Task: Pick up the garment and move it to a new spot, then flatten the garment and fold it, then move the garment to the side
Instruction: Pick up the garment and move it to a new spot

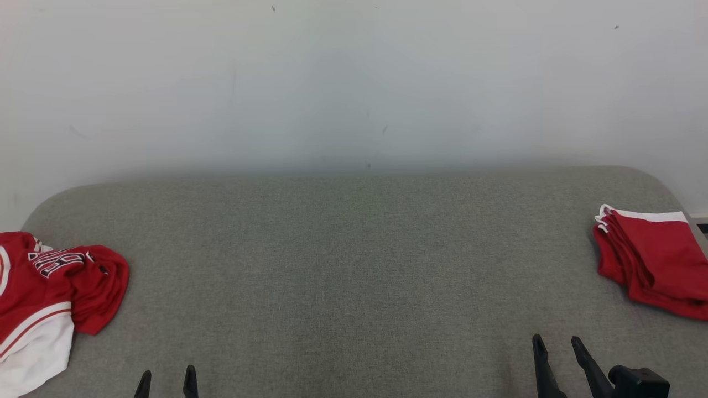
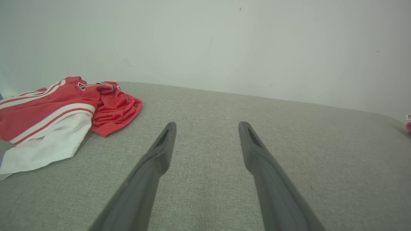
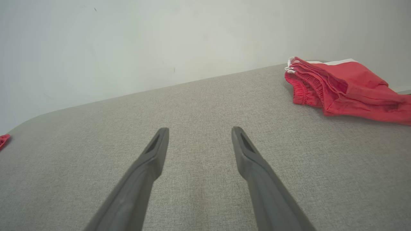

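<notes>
A crumpled red and white garment with dark lettering lies in a heap at the left edge of the grey padded surface; the left wrist view has it at the left. My left gripper stands open at the bottom left, to the right of the heap and apart from it, nothing between its fingers. Low at the right, my right gripper is open and empty too, its fingers pointing over bare fabric.
A folded stack of red cloth with white trim sits at the surface's right edge, also at the upper right of the right wrist view. A pale wall rises behind the surface's rounded back edge.
</notes>
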